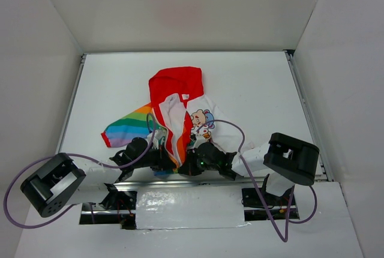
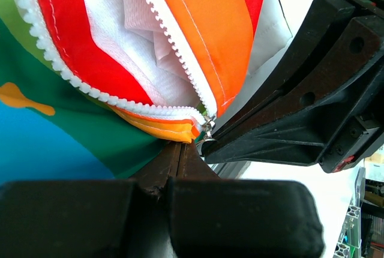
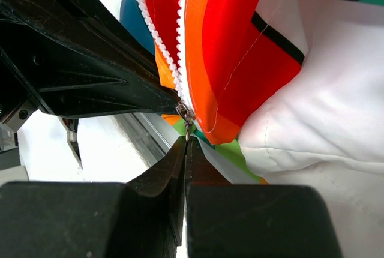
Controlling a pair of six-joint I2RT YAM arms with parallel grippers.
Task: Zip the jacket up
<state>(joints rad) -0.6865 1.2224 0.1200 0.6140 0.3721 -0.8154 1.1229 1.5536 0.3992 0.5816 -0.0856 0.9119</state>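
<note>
Jacket (image 1: 177, 84) on the counter (image 1: 258, 84), my left jaws clamping its hem (image 2: 174, 129), my right jaws its zipper pull (image 3: 186, 116).

From above, the jacket (image 1: 180, 108) has its bottom hem buried under the left gripper (image 1: 170, 161) and right gripper (image 1: 187, 163), and the zipper pull (image 3: 187, 127) is too tiny to spot there. Both wrist cams crop most of the jacket off.

the jacket (image 1: 177, 117) lies flat near the table's front edge, red hood farthest; front open, zipper slider (image 3: 185, 114) seemingly at the hem
</note>
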